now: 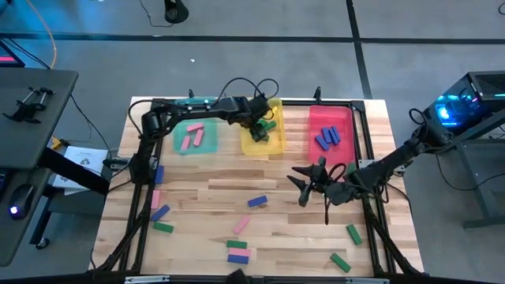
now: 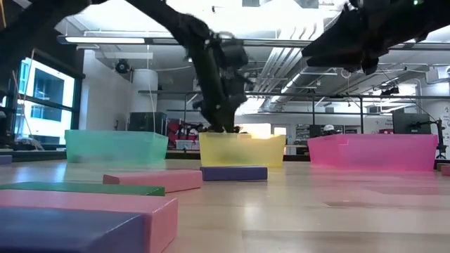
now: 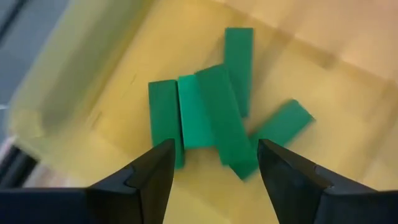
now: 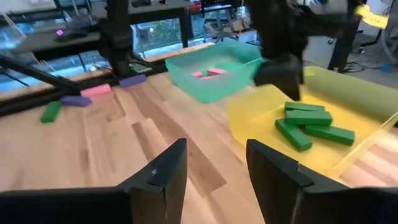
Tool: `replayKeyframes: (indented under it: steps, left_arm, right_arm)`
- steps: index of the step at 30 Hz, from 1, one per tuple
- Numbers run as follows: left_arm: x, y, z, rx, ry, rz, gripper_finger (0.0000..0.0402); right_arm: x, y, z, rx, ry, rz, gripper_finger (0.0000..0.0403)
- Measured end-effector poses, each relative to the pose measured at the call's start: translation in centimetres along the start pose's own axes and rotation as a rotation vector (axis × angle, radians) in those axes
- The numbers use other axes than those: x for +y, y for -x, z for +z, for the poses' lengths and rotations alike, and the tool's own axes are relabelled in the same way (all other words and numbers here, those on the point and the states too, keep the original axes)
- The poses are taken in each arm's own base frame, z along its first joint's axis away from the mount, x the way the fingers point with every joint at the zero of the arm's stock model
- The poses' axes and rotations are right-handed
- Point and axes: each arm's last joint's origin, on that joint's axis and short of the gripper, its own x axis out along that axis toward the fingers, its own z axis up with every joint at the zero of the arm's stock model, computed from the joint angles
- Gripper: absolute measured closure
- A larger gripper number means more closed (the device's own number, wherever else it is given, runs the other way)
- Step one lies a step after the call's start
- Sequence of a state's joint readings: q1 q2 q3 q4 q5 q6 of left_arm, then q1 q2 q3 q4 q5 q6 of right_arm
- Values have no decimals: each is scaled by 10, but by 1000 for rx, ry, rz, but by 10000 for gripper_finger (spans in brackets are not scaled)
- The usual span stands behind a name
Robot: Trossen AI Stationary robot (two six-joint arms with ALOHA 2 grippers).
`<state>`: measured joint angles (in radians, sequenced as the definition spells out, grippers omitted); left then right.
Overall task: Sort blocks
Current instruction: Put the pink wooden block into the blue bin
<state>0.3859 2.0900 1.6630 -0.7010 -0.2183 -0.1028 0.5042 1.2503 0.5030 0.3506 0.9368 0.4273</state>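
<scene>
My left gripper [image 1: 260, 125] hangs open over the yellow tray [image 1: 274, 146]; in the left wrist view its fingers [image 3: 214, 165] stand apart above several green blocks [image 3: 214, 115] that lie in a loose pile on the tray floor. The fingers touch nothing. My right gripper [image 1: 304, 183] hovers open above the table's right middle, empty [image 4: 214, 165]. The teal tray [image 1: 207, 146] holds pink blocks [image 1: 193, 136]. The red tray [image 1: 341, 118] holds blue blocks [image 1: 327, 138]. Loose blocks lie flat on the wood: a blue one [image 1: 257, 202], a pink one [image 1: 241, 226], green ones [image 1: 353, 233].
The three trays stand in a row along the far edge. More loose blocks lie at the left edge [image 1: 160, 211] and near edge [image 1: 237, 254]; a green block [image 1: 340, 262] lies at the near right. Bare wood [image 1: 213, 189] spreads mid-table. A black frame borders the table.
</scene>
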Motion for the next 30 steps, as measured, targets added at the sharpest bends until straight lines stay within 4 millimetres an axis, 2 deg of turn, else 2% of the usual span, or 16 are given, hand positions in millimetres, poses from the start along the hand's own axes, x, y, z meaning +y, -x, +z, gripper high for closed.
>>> replayKeyframes:
  steps: [3, 6, 9, 13, 15, 18, 24, 27, 30]
  left_arm:
    - [-24, 27, -7, 0, -49, 93, 195]
    - [-59, 58, -20, -21, -121, 222, 204]
    - [-98, 86, -43, -43, -183, 341, 213]
    - [-141, 110, -84, -41, -197, 419, 225]
    - [-159, 113, -108, -51, -188, 422, 231]
    - [-175, 110, -151, -24, -148, 414, 240]
    - [-183, 103, -222, 32, 41, 369, 258]
    - [-190, 108, -251, -29, 123, 310, 262]
    - [-207, 113, -277, -158, 157, 200, 263]
  right_arm:
    - [-3, -4, 1, 4, 38, -14, 253]
    - [-7, -10, 2, 18, 81, -5, 253]
    - [-11, -16, 4, 33, 107, 20, 253]
    - [-16, -23, 7, 43, 144, 51, 253]
    - [-19, -27, 9, 43, 162, 63, 253]
    - [-23, -33, 13, 32, 179, 95, 253]
    - [-30, -45, 23, -7, 221, 212, 253]
    - [-33, -50, 24, -10, 232, 279, 253]
    - [-34, -54, 23, -2, 226, 303, 253]
